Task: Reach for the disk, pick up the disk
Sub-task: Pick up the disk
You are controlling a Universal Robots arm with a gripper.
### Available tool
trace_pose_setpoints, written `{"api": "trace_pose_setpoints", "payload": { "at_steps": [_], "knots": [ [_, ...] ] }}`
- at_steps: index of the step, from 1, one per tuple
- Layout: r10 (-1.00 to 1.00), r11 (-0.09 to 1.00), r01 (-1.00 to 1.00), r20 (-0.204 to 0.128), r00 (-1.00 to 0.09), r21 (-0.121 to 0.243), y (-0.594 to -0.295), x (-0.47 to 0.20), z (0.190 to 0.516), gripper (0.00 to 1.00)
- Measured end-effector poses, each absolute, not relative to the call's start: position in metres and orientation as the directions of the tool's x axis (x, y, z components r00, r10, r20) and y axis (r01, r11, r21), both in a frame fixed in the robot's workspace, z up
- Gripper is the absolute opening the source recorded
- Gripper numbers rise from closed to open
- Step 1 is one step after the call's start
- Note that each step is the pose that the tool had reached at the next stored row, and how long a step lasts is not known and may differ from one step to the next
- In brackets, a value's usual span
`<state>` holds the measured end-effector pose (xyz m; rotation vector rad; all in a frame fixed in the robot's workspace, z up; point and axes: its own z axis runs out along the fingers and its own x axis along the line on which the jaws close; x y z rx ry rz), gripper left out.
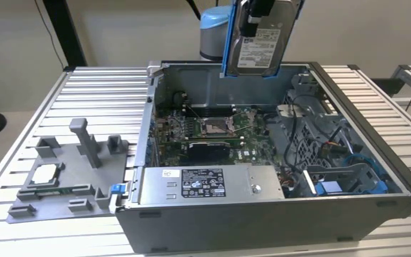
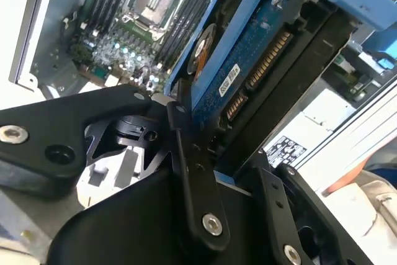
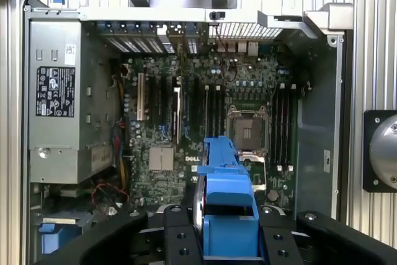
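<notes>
A: Which step is in hand?

B: By my judgement the pick-up, with the reach done. The disk (image 1: 261, 40) hangs upright in the air above the open case (image 1: 398, 176), well clear of the board (image 1: 216, 134) inside it.

A: And the pincer?

B: In the second wrist view the pincer (image 2: 248, 116) is clamped on the disk, its black fingers (image 2: 189, 153) pressed against the drive's two broad faces. The underside with its connector pins faces that camera. In the first wrist view the blue bracket (image 3: 228, 206) stands edge-on between the black links, with the board far below it.

A: Where does the disk sit relative to the rest?

B: In the exterior view it is over the far wall of the case, label facing the camera, blue bracket running down both edges. The silver box (image 1: 209, 183) lies near the front wall, well apart from it. A spare blue bracket (image 1: 352, 182) rests in the bay at the exterior view's right. A grey tray (image 1: 62, 171) lies on the counter (image 1: 98, 91) beside the case.

A: What does the next move call for?

B: I'd say a firm, steady grip. The drive hangs edge-down, so any slack could let it slide toward the board.
</notes>
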<state>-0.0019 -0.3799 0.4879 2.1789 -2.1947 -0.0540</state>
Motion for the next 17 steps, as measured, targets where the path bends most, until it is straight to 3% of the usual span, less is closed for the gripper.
{"api": "trace_pose_setpoints", "payload": {
  "at_steps": [17],
  "knots": [
    [-1.0,0.007,-0.998,0.01,-0.007,0.06,-0.382,0.04,0.488,0.0]
  ]
}}
